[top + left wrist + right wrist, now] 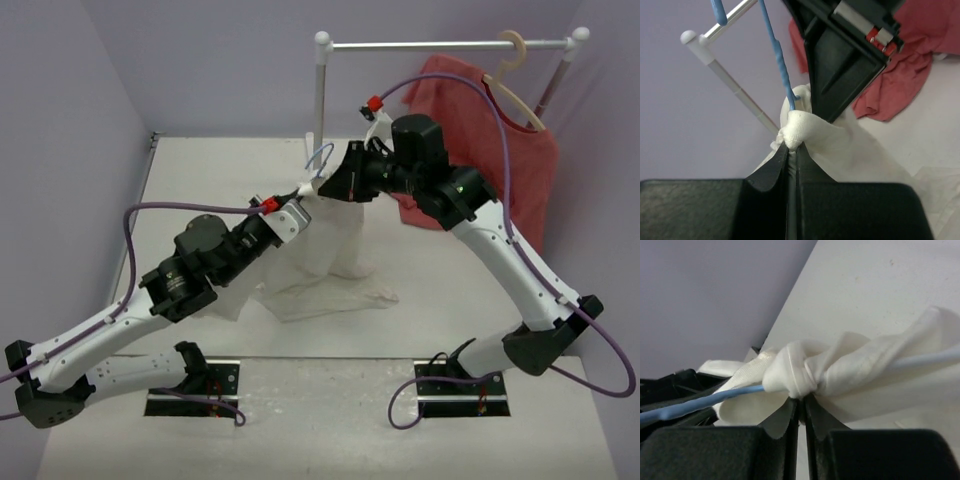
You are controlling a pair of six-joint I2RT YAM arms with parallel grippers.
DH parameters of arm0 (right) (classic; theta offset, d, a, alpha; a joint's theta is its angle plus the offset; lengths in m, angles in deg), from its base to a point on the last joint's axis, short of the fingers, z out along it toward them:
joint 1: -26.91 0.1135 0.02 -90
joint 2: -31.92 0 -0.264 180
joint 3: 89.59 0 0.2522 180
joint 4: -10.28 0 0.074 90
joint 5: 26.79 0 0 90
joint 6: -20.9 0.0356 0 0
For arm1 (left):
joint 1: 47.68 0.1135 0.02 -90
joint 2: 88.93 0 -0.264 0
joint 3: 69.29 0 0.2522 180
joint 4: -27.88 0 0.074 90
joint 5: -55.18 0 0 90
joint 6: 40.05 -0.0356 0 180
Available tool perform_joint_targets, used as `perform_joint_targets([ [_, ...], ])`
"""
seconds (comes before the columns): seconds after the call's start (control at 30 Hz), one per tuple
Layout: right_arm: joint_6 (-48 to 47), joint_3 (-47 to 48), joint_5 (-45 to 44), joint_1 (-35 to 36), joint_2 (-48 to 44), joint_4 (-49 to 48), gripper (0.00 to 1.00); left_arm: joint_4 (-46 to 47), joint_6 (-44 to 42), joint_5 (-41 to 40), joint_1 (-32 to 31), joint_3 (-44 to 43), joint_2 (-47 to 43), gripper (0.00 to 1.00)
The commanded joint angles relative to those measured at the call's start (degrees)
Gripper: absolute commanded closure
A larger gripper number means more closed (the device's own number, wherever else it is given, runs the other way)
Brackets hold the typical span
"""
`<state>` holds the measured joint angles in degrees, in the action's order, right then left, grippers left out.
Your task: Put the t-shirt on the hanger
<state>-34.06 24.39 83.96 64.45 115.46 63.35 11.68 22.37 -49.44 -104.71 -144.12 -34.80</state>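
**Item: t-shirt (330, 245).** Cream cloth, lifted in front of the rack post (320, 95). It is gathered to a peak below the post's foot, with its body hanging to the table (200, 200) and pooling nearer the arms.

**Item: hanger (781, 65).** Blue wire. Its hook rises toward the post and one run drops into the gathered cloth. In the right wrist view the wire lies crosswise to the fingers, passing into the bunch and showing on through it under the fabric.

**Item: left gripper (791, 148).** Fingers pressed together on a knot of t-shirt, right where the wire enters. It sits on the post's left side.

**Item: right gripper (801, 401).** Fingers likewise pinched on a fold of t-shirt, just under the wire. It is just beside the left gripper, on the post's right side.

**Other:** red shirt (480, 130) on a beige hanger (515, 90), hung well to the right of the post.

**Assessment:** threading is under way. Cloth must travel along the wire's long axis, and both arms look equally near.
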Motion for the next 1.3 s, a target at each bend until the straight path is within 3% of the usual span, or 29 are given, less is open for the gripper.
perform_joint_targets([
  [0.0, -3.43, -11.07, 4.91, 2.01, -3.85, -4.76, 0.81, 4.46, -1.56, 13.11, -0.47, 1.25, -0.54, 1.0],
  [0.1, -5.96, -16.07, 0.45, 1.93, -9.29, -4.86, 0.71, 4.88, -1.13, 13.13, 0.32, 3.12, -0.44, 1.0],
  [0.23, -7.48, -19.1, -1.3, 1.85, -13.21, -6.48, 0.66, 8.38, 0.94, 14.2, 2.08, 7.25, -1.94, 1.0],
  [0.3, -8.61, -19.44, -3.4, 1.92, -14.76, -5.51, 0.59, 9.21, 2.49, 14.24, 3.52, 8.08, -1.99, 1.0],
  [0.33, -8.97, -20.46, -4.37, 1.84, -16.37, -4.86, 0.49, 9.2, 3.14, 13.73, 3.71, 8.19, -1.66, 1.0],
  [0.6, -14.13, -27.19, -10.09, 1.93, -28.94, -9.4, 0.45, 12.05, 4.69, 16.72, 5.28, 11.08, -3.82, 1.0],
  [0.77, -18.06, -19.75, -14.71, 1.89, -25.22, -5.51, 0.41, 12.54, 6.12, 20.62, 5.57, 10.27, -2.85, 1.0],
  [0.87, -18.73, -17.85, -13.24, 2.01, -23.56, -6.86, 0.39, 13.06, 6.74, 22.88, 5.78, 10.44, -2.56, 1.0],
  [1.27, -19.91, -10.5, -15.99, 5.49, -16.61, -9.78, 0.4, 13.16, 8.1, 23.72, 5.97, 10.23, 0.01, 1.0],
])
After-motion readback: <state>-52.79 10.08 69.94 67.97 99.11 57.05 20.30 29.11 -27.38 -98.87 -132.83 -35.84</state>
